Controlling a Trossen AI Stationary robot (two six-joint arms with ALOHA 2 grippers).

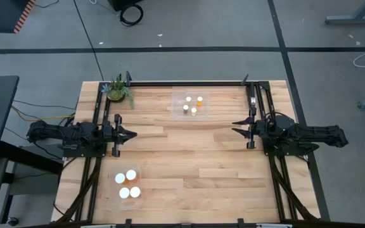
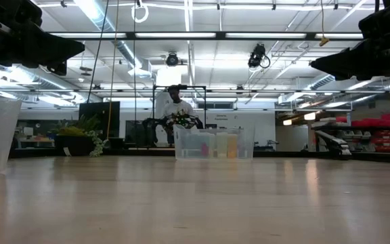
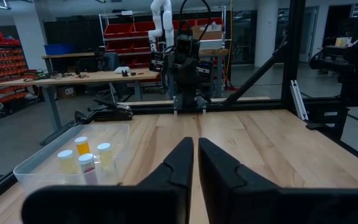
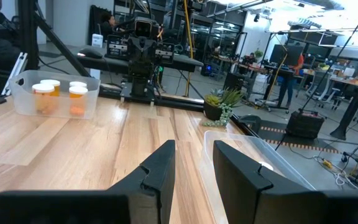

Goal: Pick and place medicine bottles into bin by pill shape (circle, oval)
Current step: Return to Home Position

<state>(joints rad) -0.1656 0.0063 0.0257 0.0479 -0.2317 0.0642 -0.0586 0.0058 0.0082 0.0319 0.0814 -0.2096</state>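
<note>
Two see-through bins hold every bottle in view, and nothing orange lies loose on the pale wooden bench (image 1: 189, 158). Nearest the low camera, on the left arm's side, the near clear plastic bin (image 1: 113, 170) carries the wide-capped orange translucent bottles (image 1: 131, 174), upright and bunched together. The right wrist view shows at least three of them; the exact count is hard to tell from above.

Midway across the bench the two arms face each other, well apart and raised off the wood. The left gripper (image 1: 132, 134) has its fingers (image 3: 176, 165) drawn almost together with only a sliver between them, pinching nothing. The right gripper (image 1: 235, 126) has its fingers (image 4: 157, 168) parted around an empty gap.

Farther on, at the back middle of the bench, the far clear plastic bin (image 1: 175, 115) holds four narrow-capped clear bottles (image 1: 199, 99) with differently coloured contents, upright and close together. Toward the back left corner stands a small green potted plant (image 1: 118, 90), outside both bins. Past the bench, a person (image 2: 176, 103) shows in the room behind.

The sorting looks finished. No bottle is left to pick, wide caps and narrow caps sit in separate bins, and neither arm carries anything. All that seems to remain is for the arms to settle at rest. The pills themselves cannot be made out, so whether each bin matches its shape cannot be checked.
</note>
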